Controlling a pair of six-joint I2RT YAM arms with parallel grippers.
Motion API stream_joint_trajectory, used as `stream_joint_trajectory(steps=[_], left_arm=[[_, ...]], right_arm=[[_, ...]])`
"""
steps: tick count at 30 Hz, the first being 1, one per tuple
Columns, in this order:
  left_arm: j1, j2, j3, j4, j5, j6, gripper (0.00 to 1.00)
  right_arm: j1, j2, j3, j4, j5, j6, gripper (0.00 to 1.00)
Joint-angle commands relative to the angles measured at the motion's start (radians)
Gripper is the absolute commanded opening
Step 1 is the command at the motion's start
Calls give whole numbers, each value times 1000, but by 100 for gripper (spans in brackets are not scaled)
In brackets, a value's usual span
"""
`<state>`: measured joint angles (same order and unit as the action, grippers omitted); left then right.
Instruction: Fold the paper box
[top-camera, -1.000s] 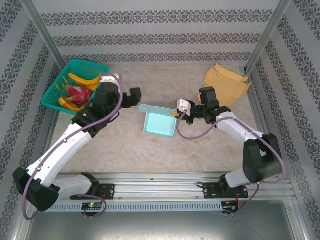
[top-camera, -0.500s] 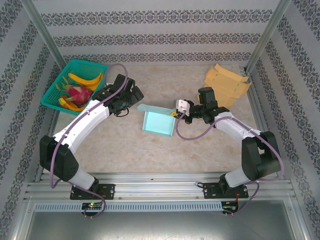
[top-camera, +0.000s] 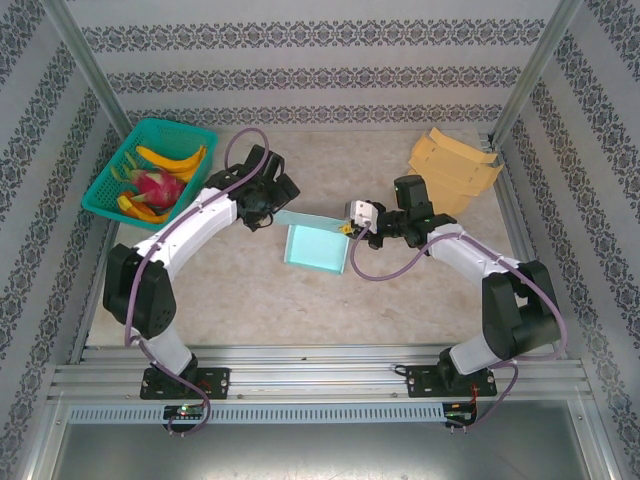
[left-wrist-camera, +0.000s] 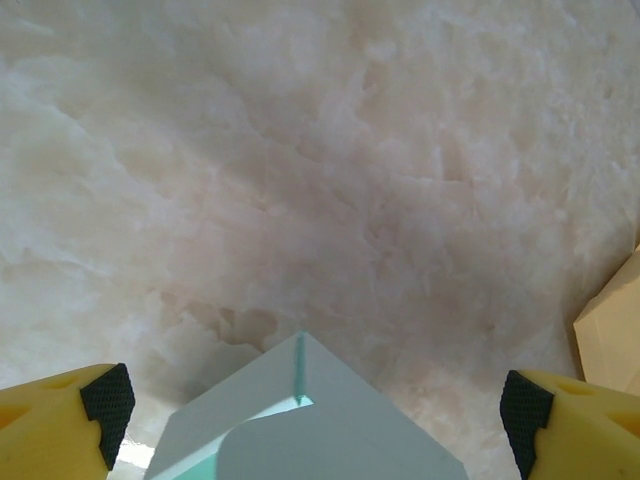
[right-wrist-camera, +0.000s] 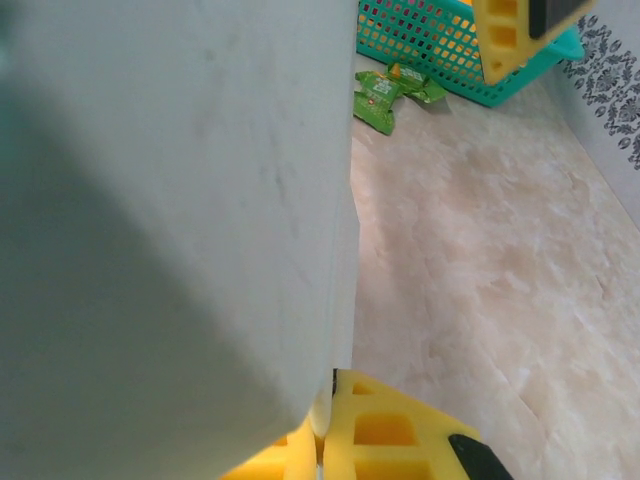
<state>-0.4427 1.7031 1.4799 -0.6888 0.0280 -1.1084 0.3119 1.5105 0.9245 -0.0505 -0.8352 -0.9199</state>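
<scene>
The paper box (top-camera: 318, 245) is pale teal and lies half-folded mid-table, its walls partly raised. My right gripper (top-camera: 350, 226) is shut on the right end of its raised back flap; in the right wrist view that flap (right-wrist-camera: 170, 200) stands pinched between the yellow fingers (right-wrist-camera: 385, 430) of the gripper (right-wrist-camera: 333, 392). My left gripper (top-camera: 272, 203) hovers at the box's far left corner. The left wrist view has the gripper (left-wrist-camera: 315, 405) open wide, with the box's corner (left-wrist-camera: 310, 420) between its fingers (left-wrist-camera: 60, 425) and touching neither.
A green basket (top-camera: 170, 124) with bananas and a dragon fruit sits at the back left. A green packet (right-wrist-camera: 385, 90) lies beside the basket (right-wrist-camera: 440, 50). Flat brown cardboard (top-camera: 455, 165) lies at the back right. Metal posts stand at both back corners.
The left arm has swung right and brought its open gripper up to the box's far left corner. The right gripper and the box have stayed put.
</scene>
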Motion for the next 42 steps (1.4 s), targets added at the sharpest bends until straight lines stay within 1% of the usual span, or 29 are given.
stream_joint_trajectory(steps=[1,6,10,14,22,27,29,32,33,36,42], left_arm=[[3,-3,7,51,46,-32,96],[-14,22,6,70,58,-35,94],[-32,35,2,87,101,-40,92],[-65,32,0,80,92,-47,91],[-123,27,-18,78,79,-58,85],[-145,18,-70,100,56,-81,80],[-148,16,-96,119,55,-90,76],[-148,17,-129,133,47,-98,69],[-149,16,-143,138,42,-99,66],[-151,6,-191,155,21,-122,62],[-157,-29,-281,199,4,-191,63]], right_arm=[[10,17,-8,16,-31,-10,2],[12,15,-11,17,-24,-10,3],[25,11,-13,23,1,-10,3],[50,21,-8,16,76,-17,2],[66,29,-22,39,117,-27,3],[87,43,-29,26,194,-62,9],[92,49,-26,17,215,-72,15],[100,47,-25,3,243,-79,21],[103,44,-27,-1,250,-79,22],[110,32,-27,-13,272,-84,22],[130,23,-28,-52,314,-96,22]])
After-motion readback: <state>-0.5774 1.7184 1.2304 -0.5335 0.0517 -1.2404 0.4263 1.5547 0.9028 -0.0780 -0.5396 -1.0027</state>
